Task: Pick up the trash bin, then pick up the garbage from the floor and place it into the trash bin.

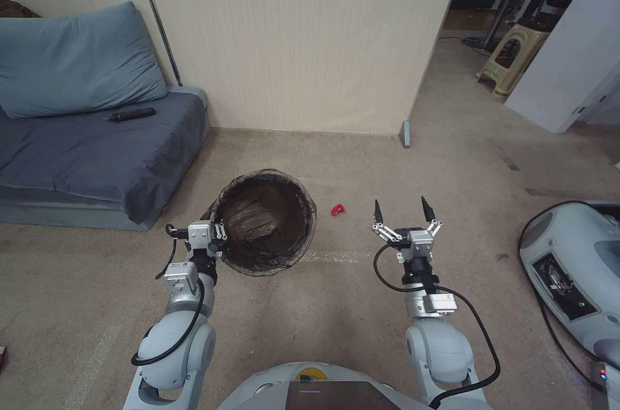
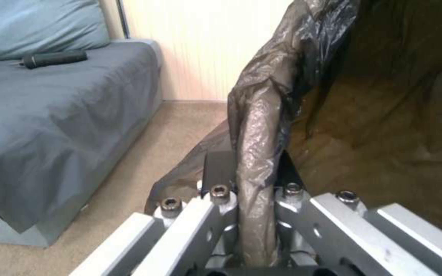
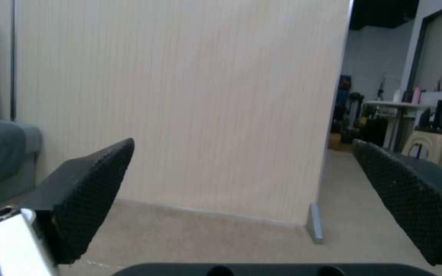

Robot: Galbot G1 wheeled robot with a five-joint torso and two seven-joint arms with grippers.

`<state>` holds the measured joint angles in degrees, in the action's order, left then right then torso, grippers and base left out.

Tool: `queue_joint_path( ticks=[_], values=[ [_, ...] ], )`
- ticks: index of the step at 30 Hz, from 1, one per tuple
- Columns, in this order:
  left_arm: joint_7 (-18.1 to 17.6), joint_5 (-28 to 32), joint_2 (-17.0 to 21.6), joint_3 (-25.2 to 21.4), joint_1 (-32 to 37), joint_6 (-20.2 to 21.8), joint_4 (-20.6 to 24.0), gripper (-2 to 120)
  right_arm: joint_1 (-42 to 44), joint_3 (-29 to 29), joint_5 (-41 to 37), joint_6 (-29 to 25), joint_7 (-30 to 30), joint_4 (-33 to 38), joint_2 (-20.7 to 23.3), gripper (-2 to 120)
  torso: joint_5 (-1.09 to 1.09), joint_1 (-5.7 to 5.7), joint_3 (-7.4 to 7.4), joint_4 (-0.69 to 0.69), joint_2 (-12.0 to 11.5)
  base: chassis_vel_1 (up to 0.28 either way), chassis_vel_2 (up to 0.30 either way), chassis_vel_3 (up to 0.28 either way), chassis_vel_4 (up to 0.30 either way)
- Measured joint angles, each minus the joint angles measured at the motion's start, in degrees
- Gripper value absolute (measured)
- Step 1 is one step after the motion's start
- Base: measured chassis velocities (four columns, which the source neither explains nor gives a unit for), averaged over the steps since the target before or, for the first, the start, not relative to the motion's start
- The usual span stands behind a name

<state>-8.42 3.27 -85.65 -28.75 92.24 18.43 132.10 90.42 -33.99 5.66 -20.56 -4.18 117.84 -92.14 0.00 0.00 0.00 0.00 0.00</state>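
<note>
Open carpet floor [image 1: 361, 307] lies ahead, sofa [image 1: 97, 158] to the left, wall [image 1: 297, 35] behind. The left gripper [image 2: 246, 168] is clamped on the bag-lined rim of the trash bin [image 1: 268, 219]. The right gripper [image 1: 401, 211] hovers, fingers spread wide. Just beyond, between bin and right gripper, lies a small red scrap [image 1: 338, 209].

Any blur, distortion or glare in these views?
Head view: wide-angle bending at the edges, even light. Left wrist view: left gripper and bag-covered trash bin rim soft, sheen on the bag. Right wrist view: near fingers blurred.
</note>
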Motion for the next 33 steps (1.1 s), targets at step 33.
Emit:
queue_joint_path(
  ticks=[33],
  values=[
    [0.04,-0.02,-0.06,-0.38,-0.21,-0.41,-0.06,0,-0.11,-0.04,0.05,-0.14,-0.18,-0.57,0.0,100,0.0,0.0,0.0,0.0,0.0,-0.045,0.039,0.037,-0.038]
  ],
)
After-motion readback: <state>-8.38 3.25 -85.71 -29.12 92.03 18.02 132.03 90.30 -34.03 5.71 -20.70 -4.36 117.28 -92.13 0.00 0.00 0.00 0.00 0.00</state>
